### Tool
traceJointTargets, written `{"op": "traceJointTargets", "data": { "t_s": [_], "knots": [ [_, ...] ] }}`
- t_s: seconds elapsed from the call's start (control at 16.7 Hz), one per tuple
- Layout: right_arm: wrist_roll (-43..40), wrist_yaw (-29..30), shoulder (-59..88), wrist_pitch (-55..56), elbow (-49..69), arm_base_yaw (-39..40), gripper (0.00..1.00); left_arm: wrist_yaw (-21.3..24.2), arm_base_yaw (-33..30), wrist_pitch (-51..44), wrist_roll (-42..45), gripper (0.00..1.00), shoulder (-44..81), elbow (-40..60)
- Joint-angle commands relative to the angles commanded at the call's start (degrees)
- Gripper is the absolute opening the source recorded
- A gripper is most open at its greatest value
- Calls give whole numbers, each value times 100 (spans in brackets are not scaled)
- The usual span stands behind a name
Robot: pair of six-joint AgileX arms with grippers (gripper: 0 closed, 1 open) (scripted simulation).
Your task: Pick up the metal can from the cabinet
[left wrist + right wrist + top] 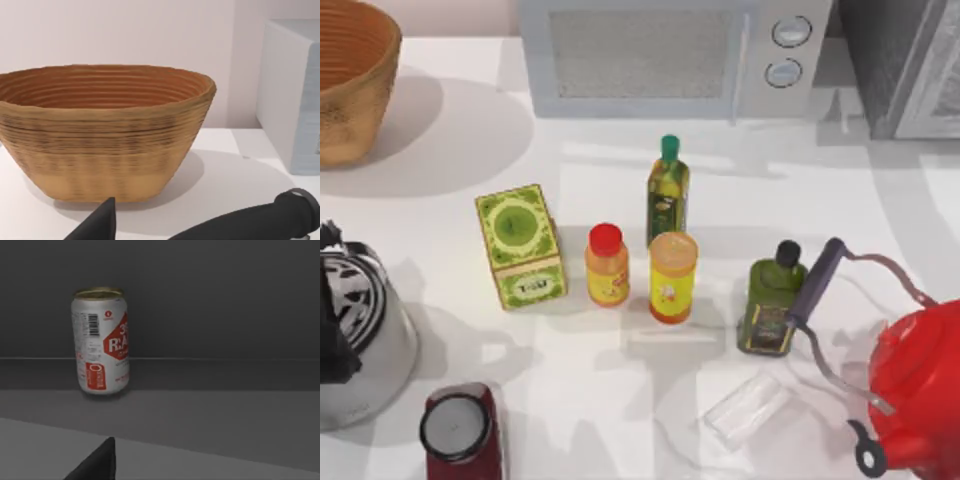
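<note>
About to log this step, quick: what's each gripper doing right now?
Left gripper: by the woven basket, holding nothing; open or shut cannot be told.
Right gripper: facing the metal can in the cabinet, not holding it.

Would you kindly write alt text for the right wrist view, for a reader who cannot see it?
A metal can with a red and white label stands upright on a grey shelf inside the dim cabinet. A dark fingertip of the right gripper pokes in at the near edge, apart from the can.

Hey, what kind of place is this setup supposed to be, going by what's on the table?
Most likely a rendered kitchen countertop: a microwave at the back, a red kettle and a steel kettle at the sides, and olive oil bottles among jars in the middle.
</note>
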Motion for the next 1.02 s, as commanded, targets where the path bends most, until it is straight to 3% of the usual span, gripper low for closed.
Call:
{"op": "traceJointTargets", "data": {
  "t_s": [0.24,0.6,1.02],
  "knots": [
    [4,77,475,-142,639,61,100,0,0,0,0,100,0,0],
    [4,89,481,-118,649,49,100,0,0,0,0,100,0,0],
    [0,829,1804,652,1169,740,100,0,0,0,0,100,0,0]
  ]
}}
